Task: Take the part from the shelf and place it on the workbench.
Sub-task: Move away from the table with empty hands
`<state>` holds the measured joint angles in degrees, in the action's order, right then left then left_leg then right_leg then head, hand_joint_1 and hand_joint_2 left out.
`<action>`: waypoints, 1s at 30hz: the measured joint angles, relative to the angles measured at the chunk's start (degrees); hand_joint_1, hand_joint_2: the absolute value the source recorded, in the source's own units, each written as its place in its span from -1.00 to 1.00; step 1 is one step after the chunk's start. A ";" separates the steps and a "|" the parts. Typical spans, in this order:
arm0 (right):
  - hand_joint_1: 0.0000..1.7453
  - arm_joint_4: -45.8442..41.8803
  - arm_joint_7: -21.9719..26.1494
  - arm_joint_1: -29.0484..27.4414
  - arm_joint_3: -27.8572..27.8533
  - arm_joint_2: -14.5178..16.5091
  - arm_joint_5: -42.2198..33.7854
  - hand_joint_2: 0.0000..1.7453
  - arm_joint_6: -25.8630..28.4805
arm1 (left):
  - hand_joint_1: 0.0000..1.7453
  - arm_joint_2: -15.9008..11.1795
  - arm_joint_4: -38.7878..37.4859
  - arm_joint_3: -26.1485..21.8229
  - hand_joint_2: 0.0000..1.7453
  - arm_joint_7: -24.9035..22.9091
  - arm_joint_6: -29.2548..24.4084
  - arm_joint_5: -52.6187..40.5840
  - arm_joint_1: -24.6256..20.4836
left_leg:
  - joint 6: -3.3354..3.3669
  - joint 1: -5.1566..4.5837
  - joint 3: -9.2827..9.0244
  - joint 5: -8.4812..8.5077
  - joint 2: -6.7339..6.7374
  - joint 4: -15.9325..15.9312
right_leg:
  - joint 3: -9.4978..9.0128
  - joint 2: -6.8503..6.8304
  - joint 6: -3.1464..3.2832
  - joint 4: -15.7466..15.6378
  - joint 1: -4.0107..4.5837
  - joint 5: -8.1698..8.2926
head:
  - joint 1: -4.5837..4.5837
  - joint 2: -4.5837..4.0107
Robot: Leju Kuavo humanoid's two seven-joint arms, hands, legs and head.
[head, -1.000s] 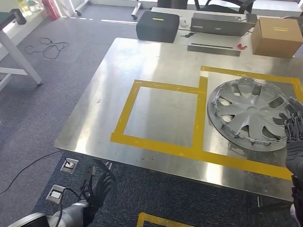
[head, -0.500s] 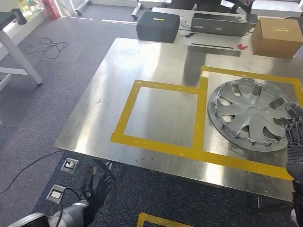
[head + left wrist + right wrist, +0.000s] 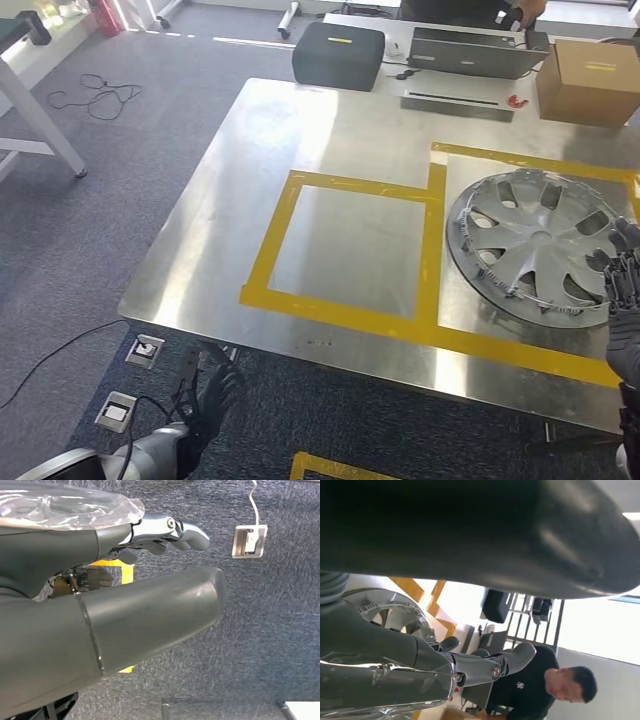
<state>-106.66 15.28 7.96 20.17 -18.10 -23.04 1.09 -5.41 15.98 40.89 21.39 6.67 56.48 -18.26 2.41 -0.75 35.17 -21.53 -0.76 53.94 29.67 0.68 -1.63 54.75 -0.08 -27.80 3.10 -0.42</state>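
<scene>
A silver wheel cover lies flat on the steel workbench, inside the right-hand yellow tape frame. My right hand is at the bench's right edge beside the cover's near rim, fingers stretched out and apart, holding nothing. The right wrist view has the same hand with the wheel cover just beyond its fingers. My left hand hangs low below the bench's front edge over the carpet. From the left wrist camera, that hand has loosely extended fingers and is empty.
A second yellow tape square marks the bench's middle. Behind the bench stand a black case, a laptop and a cardboard box. A person is at that far desk. Floor sockets and cables lie near my left hand.
The camera has shifted slightly, so the whole scene sits a little to the right. My right hand has stayed about where it was, beside the cover's rim. A person's arms appeared at the laptop.
</scene>
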 joint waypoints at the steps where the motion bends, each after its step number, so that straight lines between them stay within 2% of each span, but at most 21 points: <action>1: -1.00 -0.11 0.00 -0.03 -0.08 0.01 0.00 -1.00 0.00 | -1.00 0.05 0.00 0.00 -1.00 -0.01 0.00 0.00 -0.06 | 0.17 0.15 -0.30 0.02 0.10 -0.26 | 0.87 -0.06 -0.24 2.27 -0.03 -1.44 | -0.12 0.00; 2: -1.00 -0.16 0.00 -0.09 -0.14 0.01 0.00 -1.00 0.01 | -1.00 0.10 0.00 0.00 -1.00 -0.02 0.00 0.00 -0.10 | 0.27 0.19 -0.49 0.00 0.18 -0.34 | 2.28 -0.13 -0.44 5.56 -0.17 -3.29 | -0.24 0.00; 4: -1.00 -0.20 0.00 -0.35 -0.21 0.01 0.00 -1.00 0.02 | -1.00 0.13 0.00 0.00 -1.00 -0.05 0.00 0.00 -0.13 | 0.39 0.19 -0.62 -0.06 0.25 -0.37 | 6.14 -0.17 -0.82 14.25 -0.38 -7.15 | -0.40 0.00; 5: -1.00 -0.20 0.00 -0.51 -0.22 0.00 0.00 -1.00 0.03 | -1.00 0.15 0.00 0.00 -1.00 -0.08 0.00 0.00 -0.11 | 0.38 0.19 -0.63 -0.06 0.26 -0.36 | 7.43 -0.19 -0.94 16.96 -0.50 -7.86 | -0.40 0.00; 6: -1.00 -0.20 0.00 -0.63 -0.22 0.00 0.00 -1.00 0.03 | -1.00 0.19 0.00 0.00 -1.00 -0.10 0.00 0.00 -0.09 | 0.35 0.22 -0.64 -0.05 0.27 -0.34 | 7.72 -0.22 -1.04 17.52 -0.60 -7.38 | -0.41 0.00; 7: -1.00 -0.21 0.00 -0.70 -0.24 0.00 0.00 -1.00 0.03 | -1.00 0.24 0.00 0.00 -1.00 -0.11 0.00 0.00 -0.08 | 0.29 0.27 -0.65 -0.03 0.26 -0.31 | 6.73 -0.25 -1.09 15.45 -0.71 -5.73 | -0.41 0.00; 9: -1.00 -0.27 0.01 -0.69 -0.27 0.01 0.00 -1.00 0.02 | -1.00 0.34 0.00 0.00 -1.00 -0.12 -0.01 0.00 -0.10 | -0.05 0.31 -0.64 0.00 0.20 -0.14 | 2.16 -0.29 -1.17 6.34 -0.96 -1.54 | -0.44 0.00; 11: -1.00 -0.39 0.01 -0.80 -0.32 0.02 0.00 -1.00 0.01 | -1.00 0.36 0.00 0.00 -1.00 -0.12 -0.03 -0.01 -0.13 | -0.76 0.23 -0.54 0.23 0.10 0.00 | -1.23 -0.07 -0.77 0.17 -0.82 0.54 | -0.39 0.00; 14: -1.00 -0.50 0.00 -0.98 -0.38 0.02 0.00 -1.00 -0.01 | -1.00 0.33 0.00 0.00 -1.00 -0.12 -0.07 -0.02 -0.10 | -1.94 0.19 -0.38 0.92 -0.07 0.02 | -1.44 0.10 0.28 -0.70 -0.48 1.09 | -0.21 0.00; 15: -1.00 -0.51 0.00 -0.96 -0.39 0.02 0.00 -1.00 -0.02 | -1.00 0.34 0.01 0.00 -1.00 -0.12 -0.07 -0.02 -0.10 | -2.25 0.26 -0.09 0.44 -0.07 0.44 | -1.23 0.03 0.77 -0.80 -0.53 1.41 | -0.17 0.00; 16: -1.00 -0.53 0.01 -0.94 -0.40 0.02 0.00 -1.00 -0.04 | -1.00 0.35 0.01 0.00 -1.00 -0.12 -0.07 -0.02 -0.10 | -2.52 0.34 0.45 -0.71 -0.01 1.61 | -0.96 -0.06 1.31 -0.93 -0.60 1.77 | -0.03 0.00; 18: -1.00 -0.56 0.01 -0.95 -0.40 0.03 0.01 -1.00 -0.06 | -1.00 0.40 0.02 0.00 -1.00 -0.12 -0.07 -0.02 -0.11 | -3.01 0.63 3.05 -5.70 0.21 8.21 | -0.08 -0.24 2.16 -1.06 -0.59 2.59 | 0.30 0.00; 20: -1.00 -0.57 0.00 -1.03 -0.40 0.05 0.01 -1.00 -0.06 | -1.00 0.42 0.02 0.00 -1.00 -0.12 -0.07 -0.01 -0.04 | -3.35 0.75 5.90 -10.22 0.29 16.65 | 1.04 -0.31 2.44 -1.03 -0.39 3.38 | 0.57 0.00; 21: -1.00 -0.57 0.00 -1.06 -0.40 0.06 0.02 -1.00 -0.06 | -1.00 0.43 0.02 0.00 -1.00 -0.12 -0.08 -0.01 0.00 | -3.40 0.75 6.23 -10.91 0.30 18.73 | 1.57 -0.32 2.45 -1.01 -0.31 3.76 | 0.63 0.00; 22: -1.00 -0.57 0.00 -1.09 -0.40 0.07 0.01 -1.00 -0.06 | -1.00 0.43 0.02 0.00 -1.00 -0.12 -0.08 -0.02 0.03 | -3.35 0.74 5.40 -10.50 0.30 18.56 | 2.06 -0.32 2.43 -1.00 -0.24 4.14 | 0.68 0.00; 23: -1.00 -0.57 0.00 -1.11 -0.39 0.08 0.02 -1.00 -0.06 | -1.00 0.43 0.02 0.00 -1.00 -0.12 -0.08 -0.02 0.02 | -3.20 0.73 3.33 -9.22 0.30 15.93 | 2.47 -0.33 2.38 -0.99 -0.18 4.48 | 0.73 0.00; 25: -1.00 -0.60 0.01 -1.12 -0.40 0.09 0.02 -1.00 -0.06 | -1.00 0.42 0.02 0.00 -1.00 -0.12 -0.09 -0.02 -0.12 | -2.69 0.68 -2.79 -6.41 0.29 6.71 | 2.98 -0.31 2.20 -0.96 -0.10 5.03 | 0.81 0.00; 26: -1.00 -0.66 0.02 -1.13 -0.43 0.09 0.02 -1.00 -0.06 | -1.00 0.42 0.02 0.00 -1.00 -0.12 -0.09 -0.02 -0.24 | -2.41 0.54 -5.17 -5.51 0.30 2.86 | 3.15 -0.32 1.98 -0.98 -0.08 5.34 | 0.80 0.00; 27: -1.00 -0.72 0.04 -1.16 -0.45 0.10 0.02 -1.00 -0.06 | -1.00 0.42 0.02 0.00 -1.00 -0.12 -0.09 -0.01 -0.33 | -2.14 0.37 -6.58 -5.07 0.29 0.47 | 3.22 -0.32 1.74 -1.00 -0.09 5.60 | 0.79 0.00; 28: -1.00 -0.77 0.06 -1.22 -0.48 0.11 0.03 -1.00 -0.07 | -1.00 0.41 0.02 0.00 -1.00 -0.12 -0.09 -0.01 -0.42 | -1.89 0.18 -7.03 -5.00 0.28 -0.55 | 3.30 -0.33 1.44 -1.01 -0.12 5.88 | 0.82 0.00; 30: -1.00 -0.82 0.09 -1.39 -0.54 0.14 0.04 -1.00 -0.10 | -1.00 0.43 0.02 0.00 -1.00 -0.12 -0.13 0.01 -0.49 | -1.25 0.13 -6.82 -4.44 0.33 -1.01 | 3.51 -0.32 0.77 -1.10 -0.18 6.35 | 0.84 0.00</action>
<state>-107.48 15.37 6.57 19.64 -17.96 -23.00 0.99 -4.98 16.00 40.89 21.27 6.54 56.49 -18.75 1.17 -0.62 28.35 -25.97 -0.42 52.94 33.18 0.36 -0.87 53.66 -0.26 -21.45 3.93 -0.42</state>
